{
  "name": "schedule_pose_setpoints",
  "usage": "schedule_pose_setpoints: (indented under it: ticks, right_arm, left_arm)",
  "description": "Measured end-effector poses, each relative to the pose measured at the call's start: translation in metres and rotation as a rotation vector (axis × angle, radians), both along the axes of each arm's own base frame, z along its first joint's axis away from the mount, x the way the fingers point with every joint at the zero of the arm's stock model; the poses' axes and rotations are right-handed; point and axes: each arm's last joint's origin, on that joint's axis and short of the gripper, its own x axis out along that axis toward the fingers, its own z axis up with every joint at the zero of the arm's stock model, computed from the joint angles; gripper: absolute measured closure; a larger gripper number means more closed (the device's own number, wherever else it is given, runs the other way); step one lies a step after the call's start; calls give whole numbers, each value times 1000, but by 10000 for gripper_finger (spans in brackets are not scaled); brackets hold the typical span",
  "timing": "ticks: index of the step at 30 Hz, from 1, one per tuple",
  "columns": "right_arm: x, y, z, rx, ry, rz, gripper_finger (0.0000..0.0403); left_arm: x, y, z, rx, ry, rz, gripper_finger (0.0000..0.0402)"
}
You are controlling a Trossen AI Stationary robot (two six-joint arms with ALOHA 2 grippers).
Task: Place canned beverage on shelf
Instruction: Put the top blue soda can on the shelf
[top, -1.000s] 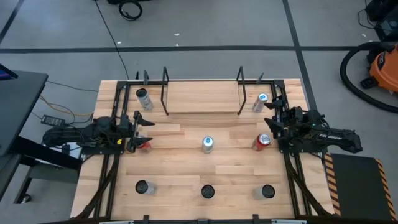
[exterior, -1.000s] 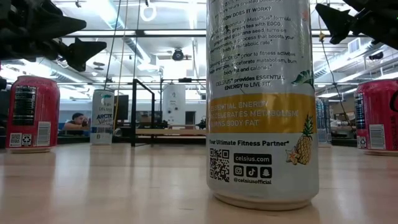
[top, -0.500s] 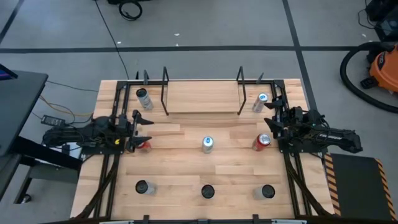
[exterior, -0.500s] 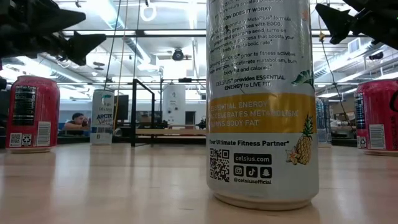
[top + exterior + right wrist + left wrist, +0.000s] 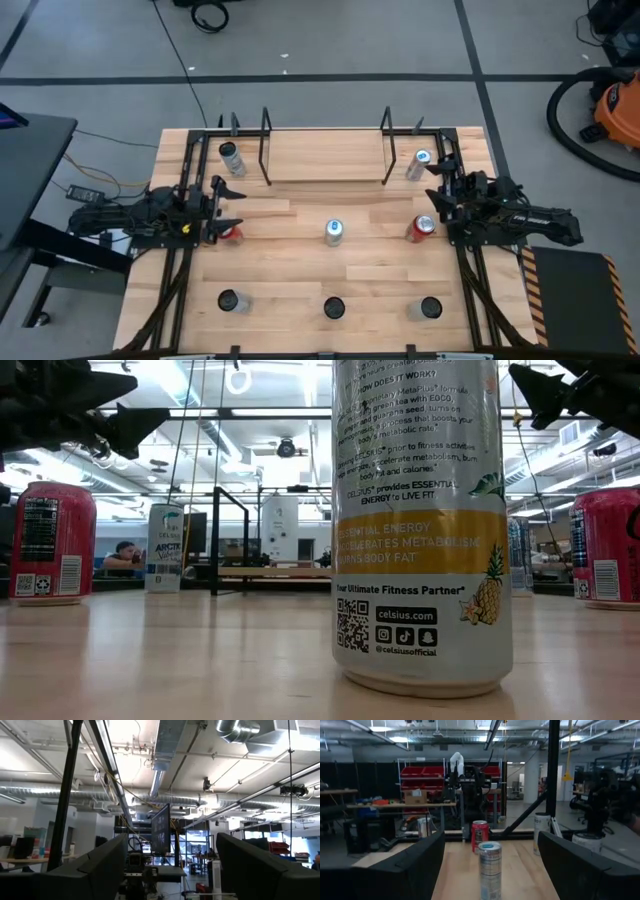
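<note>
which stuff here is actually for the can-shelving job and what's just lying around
For the job:
- low light wood shelf with black rod ends
- red can under open left gripper
- other upright cans on the table

Lying about:
- orange vacuum
- black floor cable

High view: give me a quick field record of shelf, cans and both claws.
shelf: shelf at the far edge, centre, no can on its board
cans: red can by the left claw; centre can; red can by the right claw; two silver cans beside the shelf ends; three in the near row
left claw: left claw open, holding nothing
right claw: right claw open, holding nothing
</note>
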Motion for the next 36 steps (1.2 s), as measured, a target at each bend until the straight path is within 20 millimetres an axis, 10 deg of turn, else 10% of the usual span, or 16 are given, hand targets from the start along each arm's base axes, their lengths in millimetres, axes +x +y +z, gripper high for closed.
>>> schedule_pose_setpoints:
  ticks: [13, 36]
  right_arm:
    - [0, 0, 0, 22, -6, 11, 89]
    - [-5, -19, 20, 248, 198, -689, 89]
  left_arm:
    - [-2, 2, 6, -22, -60, 73, 81]
    - [-3, 9, 7, -76, -74, 319, 81]
